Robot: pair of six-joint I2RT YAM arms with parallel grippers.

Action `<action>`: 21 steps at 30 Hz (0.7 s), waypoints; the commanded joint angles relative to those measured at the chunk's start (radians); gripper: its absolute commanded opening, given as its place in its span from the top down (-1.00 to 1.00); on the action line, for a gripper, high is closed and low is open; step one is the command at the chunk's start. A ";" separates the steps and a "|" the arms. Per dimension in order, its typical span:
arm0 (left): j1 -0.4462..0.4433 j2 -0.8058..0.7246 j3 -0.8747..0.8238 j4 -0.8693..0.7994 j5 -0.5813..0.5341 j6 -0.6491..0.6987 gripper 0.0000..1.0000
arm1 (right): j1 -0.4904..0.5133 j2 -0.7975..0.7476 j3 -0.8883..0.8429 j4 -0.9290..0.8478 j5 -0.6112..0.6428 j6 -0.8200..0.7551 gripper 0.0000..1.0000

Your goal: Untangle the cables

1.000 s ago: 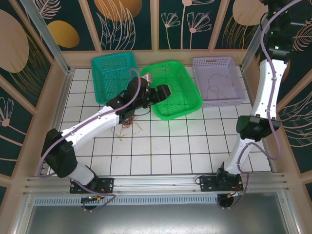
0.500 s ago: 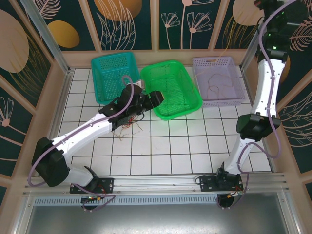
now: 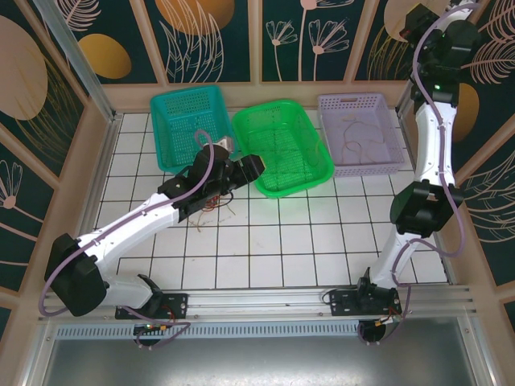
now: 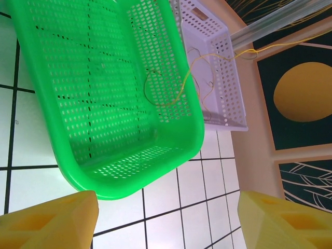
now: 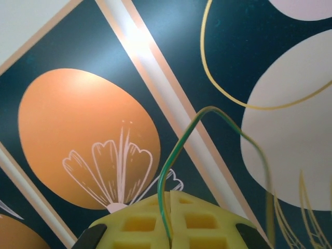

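My right pincer [image 5: 170, 196] is clenching a thin green wire [image 5: 179, 145] at the bottom of the right-wrist frame, the strand arcing up & off to the right across the painted wall panel [image 5: 78, 129]. My left pincer [image 4: 166, 218] is hanging released, nothing btwn its fingers [image 4: 46, 220], by the near corner of the green basket [image 4: 78, 104] - other cables [image 3: 208, 209] are lying tangled on the white tiles [image 3: 265, 241] centre-left of the top view, w/ more strands sitting in the lilac basket [image 3: 382, 145] upper right.
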 commanded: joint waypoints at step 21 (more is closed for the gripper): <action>0.003 -0.074 -0.008 -0.130 -0.082 0.001 -0.43 | 0.244 -0.111 -0.395 -0.555 0.250 0.059 -0.11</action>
